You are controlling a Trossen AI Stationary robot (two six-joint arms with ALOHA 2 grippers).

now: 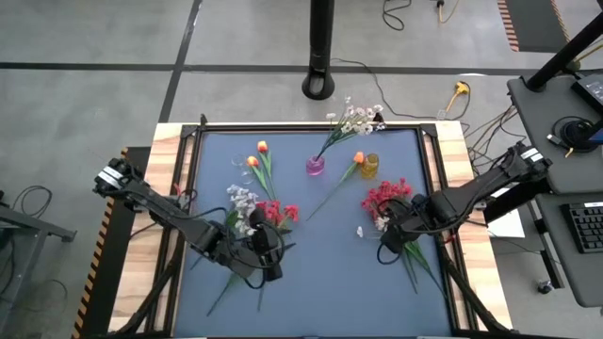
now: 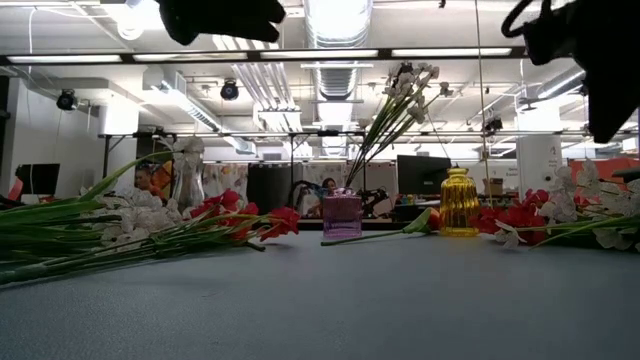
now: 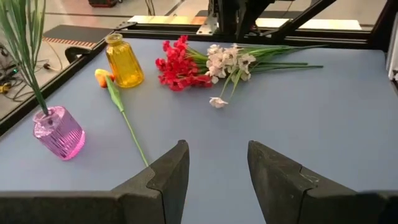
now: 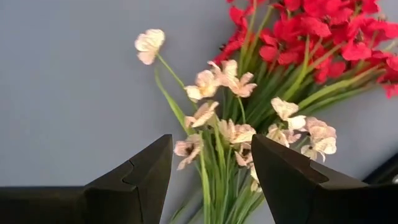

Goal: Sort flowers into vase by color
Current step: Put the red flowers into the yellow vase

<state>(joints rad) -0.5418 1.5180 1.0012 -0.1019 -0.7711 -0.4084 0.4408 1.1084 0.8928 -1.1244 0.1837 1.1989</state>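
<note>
A pink vase [image 1: 315,166] at the far middle holds a white spray [image 1: 353,118]. Beside it stands a yellow vase [image 1: 369,166], and an orange tulip [image 3: 102,76] lies on the mat with its head at the vase's foot. Two more orange tulips [image 1: 257,155] lie at the far left. Red and white flowers [image 1: 259,207] lie in a heap on the left, and my left gripper [image 3: 217,149] hangs open just near of them. My right gripper [image 4: 211,146] points down, open, over the white blossoms [image 4: 230,130] of the right-hand heap, next to its red blossoms [image 4: 311,31].
A raised black frame [image 1: 198,132] borders the blue mat. The mat's middle and near part [image 1: 330,282] lie bare between the two heaps. In the low view the left heap's stems [image 2: 60,235] stretch along the mat toward the near edge.
</note>
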